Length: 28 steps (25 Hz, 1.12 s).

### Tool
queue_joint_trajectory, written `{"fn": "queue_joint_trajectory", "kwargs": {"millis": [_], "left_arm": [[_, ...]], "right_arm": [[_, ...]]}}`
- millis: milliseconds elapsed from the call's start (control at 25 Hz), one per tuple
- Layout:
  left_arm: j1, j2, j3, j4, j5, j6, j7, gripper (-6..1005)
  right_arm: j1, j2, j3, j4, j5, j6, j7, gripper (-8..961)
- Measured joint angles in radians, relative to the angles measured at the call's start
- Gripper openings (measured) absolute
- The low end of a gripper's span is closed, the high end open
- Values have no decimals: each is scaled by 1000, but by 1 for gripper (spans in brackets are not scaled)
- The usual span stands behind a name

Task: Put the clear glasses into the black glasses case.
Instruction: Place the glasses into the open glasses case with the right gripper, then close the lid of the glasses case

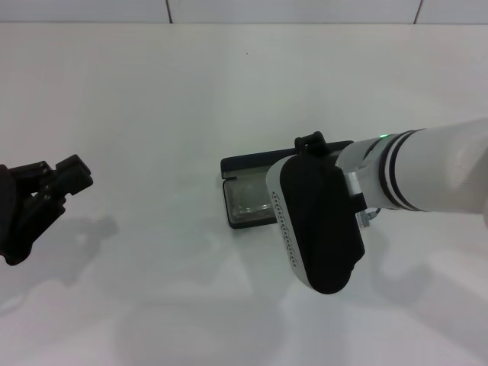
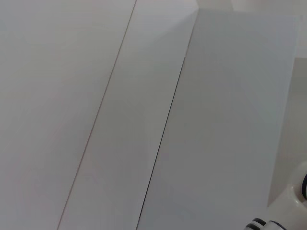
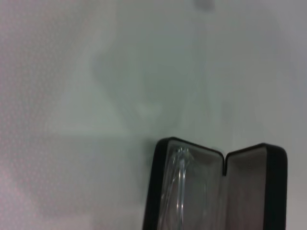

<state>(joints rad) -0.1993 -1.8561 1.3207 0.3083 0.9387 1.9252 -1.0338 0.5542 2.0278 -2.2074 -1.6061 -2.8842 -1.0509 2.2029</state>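
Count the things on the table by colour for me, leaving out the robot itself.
Black: 1, the black glasses case, lying open on the white table.
Clear: 1, the clear glasses, lying inside the case.
Total: 2

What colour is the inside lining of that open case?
Grey, inside the black glasses case; the right wrist view shows it best.

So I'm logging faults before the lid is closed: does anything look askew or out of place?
Nothing stands out. The clear glasses lie inside the open black glasses case on the table, nothing spilled or visibly damaged.
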Motion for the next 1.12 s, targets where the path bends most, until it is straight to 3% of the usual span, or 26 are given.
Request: {"fn": "queue_joint_trajectory", "kwargs": {"millis": [280,560,720,840,1040,1080,1120], "left_arm": [[-2,0,-1,0,-5,0,-2,98],[-19,-4,-40,8,-8,0,-37,98],[-62,-11,-64,10,-2,0,-79,98],[-110,-18,-64,11,0,-14,-118,98],[-243,-60,-61,11,51,-126,-151,165],[-282,-73,-62,11,81,-171,-164,165],[-318,-84,-62,11,111,-218,-177,165]], "right_arm": [[-74,-2,28,-118,44,-11,-4,127],[-185,-12,257,-323,356,-142,-25,129],[-252,-11,513,-402,591,-257,-83,131],[-283,-11,763,-398,846,-340,-140,132],[-332,-13,1198,-250,1136,-473,-240,134],[-332,-13,1198,-250,1136,-473,-240,134],[-339,-11,1344,-144,1197,-533,-267,134]]}}
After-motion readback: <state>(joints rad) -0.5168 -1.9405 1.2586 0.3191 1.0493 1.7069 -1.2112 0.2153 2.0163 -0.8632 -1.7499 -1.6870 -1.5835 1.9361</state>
